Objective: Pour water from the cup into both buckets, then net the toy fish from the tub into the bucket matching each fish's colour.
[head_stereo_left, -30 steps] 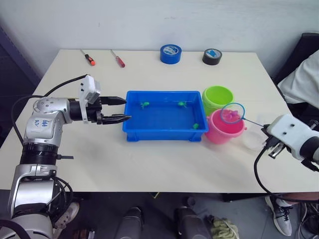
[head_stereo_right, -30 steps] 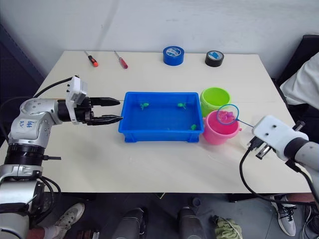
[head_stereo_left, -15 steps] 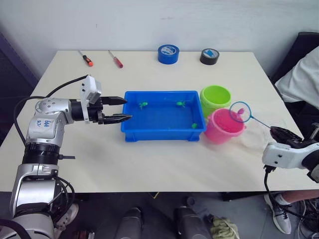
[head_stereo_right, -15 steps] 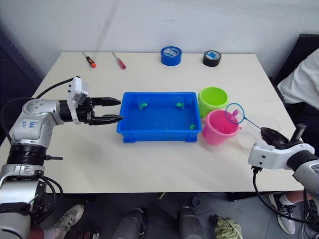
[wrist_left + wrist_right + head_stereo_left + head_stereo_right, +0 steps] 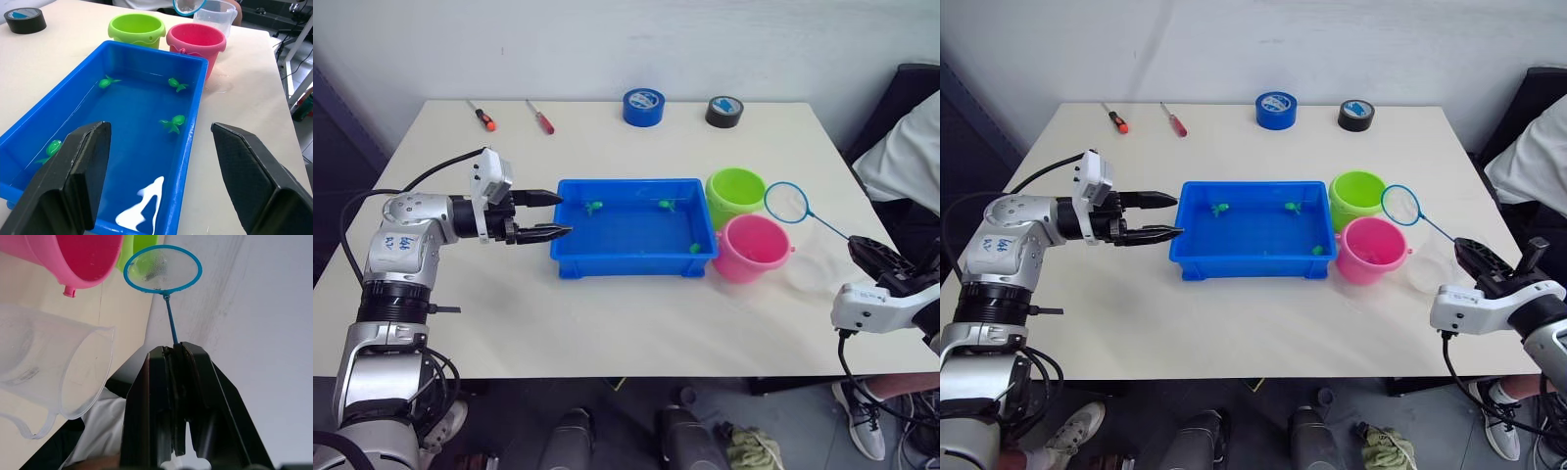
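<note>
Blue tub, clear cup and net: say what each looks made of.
The shallow rectangular blue tub: glossy moulded plastic by its look, with a highlight on the water inside. The clear measuring cup: thin see-through plastic, its rim showing as a pale line. The round blue-rimmed net: fine translucent mesh, probably on a plastic hoop and thin stick.

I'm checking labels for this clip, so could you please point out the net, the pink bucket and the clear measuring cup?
net [image 5: 1401,205]: right eye view, middle of the hoop's mesh.
pink bucket [image 5: 1371,264]: right eye view, outer wall.
clear measuring cup [image 5: 44,362]: right wrist view, see-through side wall.
</note>
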`<state>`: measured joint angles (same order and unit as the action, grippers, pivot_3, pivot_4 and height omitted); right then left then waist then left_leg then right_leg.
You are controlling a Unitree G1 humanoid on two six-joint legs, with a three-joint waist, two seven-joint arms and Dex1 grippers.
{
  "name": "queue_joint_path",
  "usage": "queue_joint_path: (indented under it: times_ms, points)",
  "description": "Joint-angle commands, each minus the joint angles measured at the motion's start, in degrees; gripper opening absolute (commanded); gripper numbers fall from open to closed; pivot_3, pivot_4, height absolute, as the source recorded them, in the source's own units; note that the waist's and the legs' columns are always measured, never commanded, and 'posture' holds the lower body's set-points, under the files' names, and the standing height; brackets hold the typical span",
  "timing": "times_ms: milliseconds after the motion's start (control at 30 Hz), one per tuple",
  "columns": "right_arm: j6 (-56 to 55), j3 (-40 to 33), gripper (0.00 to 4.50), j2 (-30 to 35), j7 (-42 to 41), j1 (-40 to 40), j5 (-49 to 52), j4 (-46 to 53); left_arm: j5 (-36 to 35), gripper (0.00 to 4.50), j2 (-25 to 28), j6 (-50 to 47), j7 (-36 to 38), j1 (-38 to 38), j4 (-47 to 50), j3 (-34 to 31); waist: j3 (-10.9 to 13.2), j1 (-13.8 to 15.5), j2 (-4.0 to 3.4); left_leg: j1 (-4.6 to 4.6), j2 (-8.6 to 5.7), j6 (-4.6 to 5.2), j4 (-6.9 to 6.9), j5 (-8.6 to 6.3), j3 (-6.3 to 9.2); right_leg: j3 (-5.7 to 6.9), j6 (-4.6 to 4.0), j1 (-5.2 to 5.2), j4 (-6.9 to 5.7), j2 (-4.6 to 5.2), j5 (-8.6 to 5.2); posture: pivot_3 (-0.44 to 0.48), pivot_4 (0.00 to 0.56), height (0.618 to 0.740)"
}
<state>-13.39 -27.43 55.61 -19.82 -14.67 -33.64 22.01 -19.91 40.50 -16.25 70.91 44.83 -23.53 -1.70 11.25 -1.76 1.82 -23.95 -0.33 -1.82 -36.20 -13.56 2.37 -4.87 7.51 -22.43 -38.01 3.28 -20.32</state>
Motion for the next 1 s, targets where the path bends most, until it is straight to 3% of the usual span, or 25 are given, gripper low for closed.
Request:
queue_joint_path:
  times_ms: [33,267,467,633,1000]
  points:
    - [3.14,-0.10,0.00,0.36,-2.87,6.57,5.26,2.62,-0.46,3.58,0.14,0.63,-0.37,1.51,-0.66,-1.75,0.00,-0.02,0.00,0.03,0.01,0.00,0.00,0.00,0.01,0.01,0.00,0.02,0.00,0.00,0.00,0.000,0.150,0.734]
    - [10.28,13.37,0.00,-0.98,-11.99,24.29,12.68,1.40,0.02,3.58,1.38,1.87,-2.03,0.64,-2.32,-3.25,0.00,-0.14,0.00,0.81,0.09,-0.02,0.15,0.00,0.07,0.06,-0.03,0.81,0.15,-0.06,-0.01,0.000,0.150,0.734]
    - [10.73,26.46,0.00,-2.94,-20.79,36.40,15.79,-5.68,-1.17,3.58,3.20,0.08,-3.91,-3.78,2.52,-5.75,0.00,-0.65,0.00,0.82,0.04,0.00,0.11,-0.01,0.05,0.06,-0.01,0.84,0.15,0.07,-0.01,0.000,0.150,0.734]
    - [6.28,31.05,0.00,-2.31,-21.21,39.30,12.92,-11.14,-2.40,3.58,3.79,-2.35,-5.74,-8.00,8.06,-7.66,0.00,-0.06,0.00,0.75,0.04,0.03,0.12,-0.03,0.10,0.12,-0.02,0.78,0.20,0.21,-0.01,0.000,0.150,0.734]
    - [-11.26,39.95,0.00,-0.54,-13.17,50.49,-1.02,-28.50,-4.26,3.58,4.43,-5.89,-8.71,-12.02,14.56,-9.90,0.01,-0.44,0.00,0.78,0.03,0.03,0.13,-0.03,0.05,0.10,-0.03,0.76,0.17,0.18,-0.01,0.000,0.150,0.734]
